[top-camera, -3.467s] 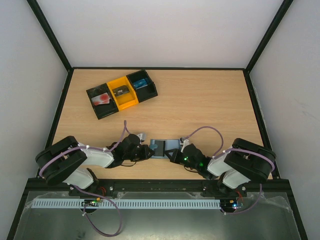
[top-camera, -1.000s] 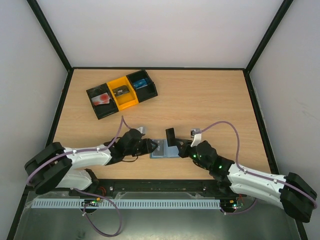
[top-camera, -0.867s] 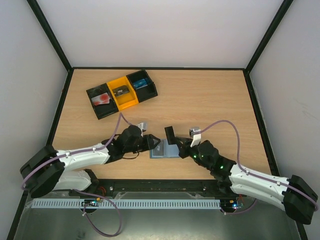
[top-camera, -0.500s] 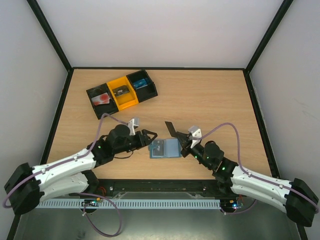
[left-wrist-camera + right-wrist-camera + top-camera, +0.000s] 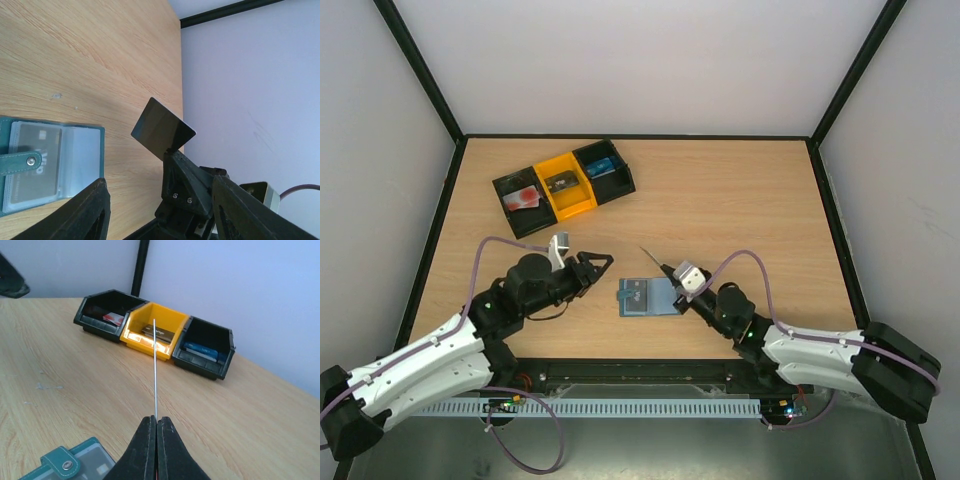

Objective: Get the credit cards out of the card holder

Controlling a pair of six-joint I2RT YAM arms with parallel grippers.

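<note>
The blue-grey card holder (image 5: 647, 296) lies open and flat on the table between the arms. One grey credit card (image 5: 32, 170) shows in its left pocket under a snap strap. My right gripper (image 5: 670, 270) is shut on a dark credit card (image 5: 653, 258), which it holds up off the table just behind the holder. In the right wrist view that dark credit card (image 5: 155, 370) stands edge-on above the shut right gripper (image 5: 156, 419). My left gripper (image 5: 598, 264) is open and empty, to the left of the holder and clear of it.
A three-compartment tray (image 5: 563, 187) sits at the back left: a black bin with a red card (image 5: 114, 317), a yellow bin with a dark card (image 5: 157, 333), and a black bin with a blue card (image 5: 202, 350). Dark frame rails border the table.
The left gripper opened and pulled back to the left, away from the holder. The right gripper carried the dark card up and back, turning it edge-on.
</note>
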